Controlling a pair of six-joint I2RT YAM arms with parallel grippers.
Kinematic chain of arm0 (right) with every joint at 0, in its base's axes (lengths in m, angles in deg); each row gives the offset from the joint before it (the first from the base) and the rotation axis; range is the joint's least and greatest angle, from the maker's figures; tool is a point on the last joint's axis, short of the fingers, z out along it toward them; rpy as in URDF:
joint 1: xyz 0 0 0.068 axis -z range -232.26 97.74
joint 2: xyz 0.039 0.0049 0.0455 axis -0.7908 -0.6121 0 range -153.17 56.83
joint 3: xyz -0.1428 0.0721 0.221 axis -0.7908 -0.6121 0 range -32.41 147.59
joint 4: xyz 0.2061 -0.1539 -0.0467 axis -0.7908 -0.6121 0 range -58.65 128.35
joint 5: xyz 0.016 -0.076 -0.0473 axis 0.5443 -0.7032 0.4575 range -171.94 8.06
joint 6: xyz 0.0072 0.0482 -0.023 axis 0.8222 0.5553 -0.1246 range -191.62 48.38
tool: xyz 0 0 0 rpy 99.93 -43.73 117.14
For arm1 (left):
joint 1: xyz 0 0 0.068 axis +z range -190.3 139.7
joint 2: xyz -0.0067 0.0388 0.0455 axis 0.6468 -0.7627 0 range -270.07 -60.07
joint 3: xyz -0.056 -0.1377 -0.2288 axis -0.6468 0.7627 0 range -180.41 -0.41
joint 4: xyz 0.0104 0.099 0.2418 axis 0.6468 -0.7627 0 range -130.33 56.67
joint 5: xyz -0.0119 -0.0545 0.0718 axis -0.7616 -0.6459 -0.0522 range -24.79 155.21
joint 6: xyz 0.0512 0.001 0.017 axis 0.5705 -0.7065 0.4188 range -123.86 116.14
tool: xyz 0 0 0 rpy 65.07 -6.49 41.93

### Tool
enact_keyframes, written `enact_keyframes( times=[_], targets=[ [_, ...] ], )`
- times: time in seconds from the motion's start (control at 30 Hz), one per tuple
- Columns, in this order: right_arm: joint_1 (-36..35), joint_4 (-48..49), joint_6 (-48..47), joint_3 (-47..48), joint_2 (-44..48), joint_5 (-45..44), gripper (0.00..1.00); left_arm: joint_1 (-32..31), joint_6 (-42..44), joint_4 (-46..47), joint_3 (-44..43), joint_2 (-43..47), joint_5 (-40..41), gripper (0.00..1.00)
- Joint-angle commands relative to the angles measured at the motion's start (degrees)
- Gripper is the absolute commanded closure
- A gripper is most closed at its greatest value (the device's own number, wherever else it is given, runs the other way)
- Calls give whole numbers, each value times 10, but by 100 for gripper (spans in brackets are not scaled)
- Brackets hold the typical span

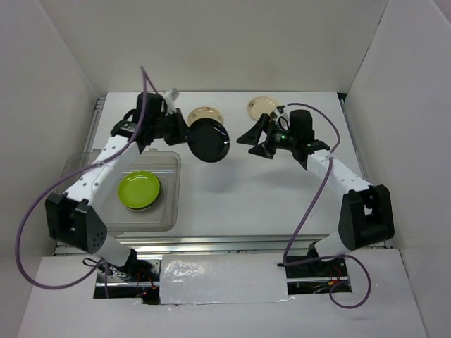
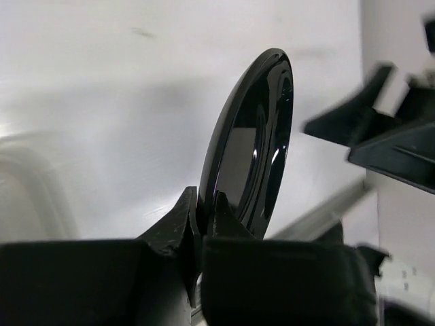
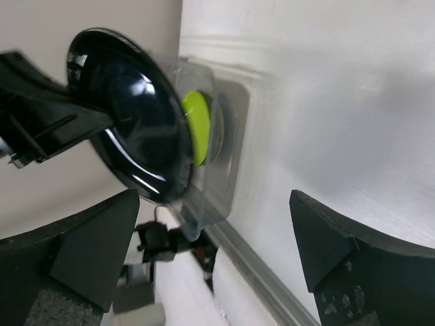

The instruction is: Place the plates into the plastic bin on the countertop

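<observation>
One black plate point(image 2: 255, 136) in left hand point(image 2: 206, 212)

surface: white countertop point(image 1: 239, 190), metal rail point(image 1: 232, 243) along near edge | left, near front: clear bin point(image 1: 173, 211) standing flat | far edge: cream plate point(image 1: 203, 113) left of centre; second cream plate point(image 1: 262, 106) right of it, apart

A lab rig: white-walled enclosure point(image 1: 42, 70) around countertop point(image 1: 246, 201).
</observation>
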Motion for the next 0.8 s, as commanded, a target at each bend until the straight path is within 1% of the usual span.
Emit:
enact_keyframes(
  times=[0.0,0.03,0.07,0.1,0.13,0.17,0.2,0.23,0.27,0.33,0.37,0.43,0.5,0.63,0.67,0.7,0.73,0.77],
  targets=[
    [25,-30,-28,-13,45,-72,0,73,-57,-62,31,135,155,100],
    [31,-32,-36,-20,50,-85,0,124,-74,-74,49,161,182,100],
    [41,-30,-42,-34,50,-81,0,152,-90,-82,97,188,219,100],
    [44,-27,-44,-40,49,-76,0,178,-119,-94,125,248,219,100],
    [45,-18,-46,-46,47,-63,0,233,-128,-92,149,276,219,100],
    [49,-16,-46,-56,45,-63,0,256,-138,-101,197,301,241,100],
    [49,-14,-45,-57,43,-62,0,278,-151,-108,214,339,243,100],
    [48,-6,-46,-62,43,-57,0,312,-153,-111,230,353,244,100],
    [50,-3,-44,-69,43,-55,0,326,-156,-114,259,363,247,100],
    [49,5,-42,-74,43,-50,0,360,-149,-110,284,375,236,100],
    [49,6,-42,-76,44,-45,0,370,-146,-109,301,369,229,100],
    [49,7,-44,-78,47,-40,0,388,-132,-82,321,354,189,100],
    [50,6,-46,-79,49,-35,0,392,-126,-73,343,335,170,100],
    [53,0,-53,-83,51,-36,0,396,-124,-59,368,343,164,100],
    [54,1,-53,-85,50,-38,0,397,-123,-56,373,347,162,99],
    [55,2,-53,-85,49,-36,0,396,-118,-55,376,354,157,95],
    [55,4,-53,-85,47,-36,0,396,-115,-54,380,355,150,83],
    [54,4,-53,-84,45,-35,0,396,-108,-56,380,357,147,73]
  ],
)
